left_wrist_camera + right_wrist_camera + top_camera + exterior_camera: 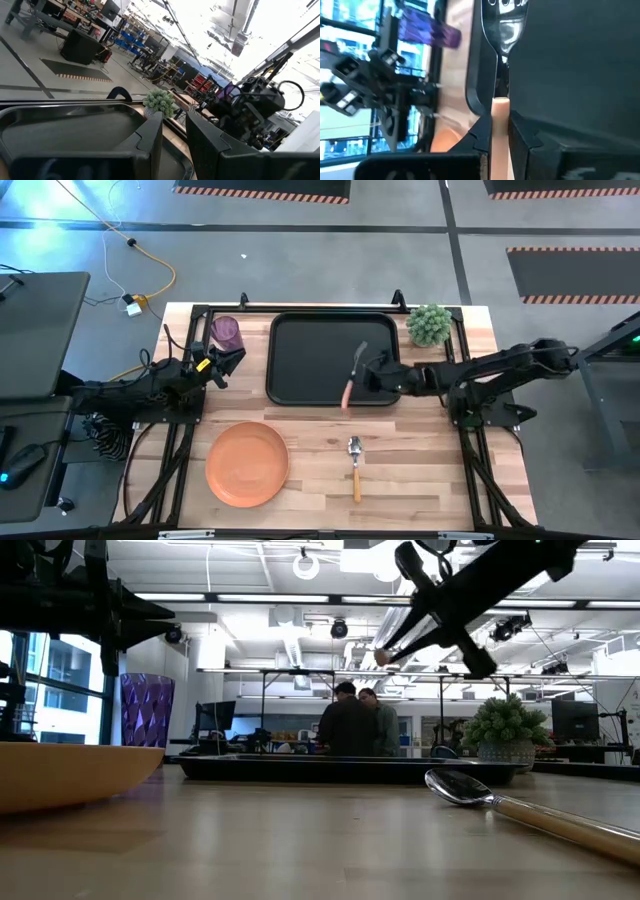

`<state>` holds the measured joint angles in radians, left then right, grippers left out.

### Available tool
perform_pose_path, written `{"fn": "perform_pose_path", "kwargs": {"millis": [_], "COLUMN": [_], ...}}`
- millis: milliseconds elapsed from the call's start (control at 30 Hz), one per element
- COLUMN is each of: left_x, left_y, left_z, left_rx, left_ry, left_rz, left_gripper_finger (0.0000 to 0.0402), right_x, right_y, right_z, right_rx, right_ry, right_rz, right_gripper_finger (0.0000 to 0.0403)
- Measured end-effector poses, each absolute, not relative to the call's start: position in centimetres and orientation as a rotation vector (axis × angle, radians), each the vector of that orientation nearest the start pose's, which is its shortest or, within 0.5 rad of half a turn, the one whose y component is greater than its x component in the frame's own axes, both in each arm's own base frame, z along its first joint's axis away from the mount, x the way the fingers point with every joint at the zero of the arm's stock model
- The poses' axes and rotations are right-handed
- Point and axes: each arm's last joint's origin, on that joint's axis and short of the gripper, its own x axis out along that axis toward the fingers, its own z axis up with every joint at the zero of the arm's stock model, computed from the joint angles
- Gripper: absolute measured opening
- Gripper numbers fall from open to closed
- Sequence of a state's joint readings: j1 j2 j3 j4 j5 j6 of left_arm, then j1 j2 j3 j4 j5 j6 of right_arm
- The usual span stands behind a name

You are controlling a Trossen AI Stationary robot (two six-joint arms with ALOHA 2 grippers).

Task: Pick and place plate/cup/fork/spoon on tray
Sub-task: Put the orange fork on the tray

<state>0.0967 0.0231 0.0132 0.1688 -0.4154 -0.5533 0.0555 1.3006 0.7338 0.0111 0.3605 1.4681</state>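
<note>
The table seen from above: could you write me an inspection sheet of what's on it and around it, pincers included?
Surface: pale wooden tabletop on a black frame.
Job's things: large black rectangular tray at the far middle; round orange plate near left, off the tray; translucent purple cup left of the tray; metal spoon with tan handle near middle, off the tray; silver fork with orange handle held over the tray's right part.
Clutter: small bushy green plant right of the tray.
Pincers: right pincer shut on the fork; left pincer open, just near of the cup.
Cables: yellow and white leads on the floor, far left.
Surroundings: grey floor with striped mats; two people beyond the table in the low view.
</note>
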Motion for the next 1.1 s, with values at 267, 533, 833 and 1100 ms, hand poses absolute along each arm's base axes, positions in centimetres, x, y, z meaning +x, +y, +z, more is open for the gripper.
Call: {"fn": "perform_pose_path", "kwargs": {"millis": [267, 533, 833, 1100], "left_x": [9.3, 9.3, 9.3, 9.3], "left_y": [2.1, 2.1, 2.1, 2.1], "left_z": [18.2, 18.2, 18.2, 18.1], "left_rx": [-0.565, -0.568, -0.568, -0.567], "left_ry": [-0.295, -0.296, -0.296, -0.286], "left_rz": [0.453, 0.452, 0.452, 0.456], "left_gripper_finger": [0.0076, 0.0076, 0.0076, 0.0076], "right_x": [27.3, 25.3, 24.0, 25.6], "right_y": [-2.8, -6.3, -9.4, -11.5], "right_z": [25.1, 29.6, 27.3, 23.9], "right_rx": [1.198, 1.083, 1.114, 1.135], "right_ry": [0.304, 0.555, 0.747, 0.906], "right_rz": [-0.702, -0.948, -1.041, -1.032], "right_gripper_finger": [0.0016, 0.0016, 0.0016, 0.0016]}}
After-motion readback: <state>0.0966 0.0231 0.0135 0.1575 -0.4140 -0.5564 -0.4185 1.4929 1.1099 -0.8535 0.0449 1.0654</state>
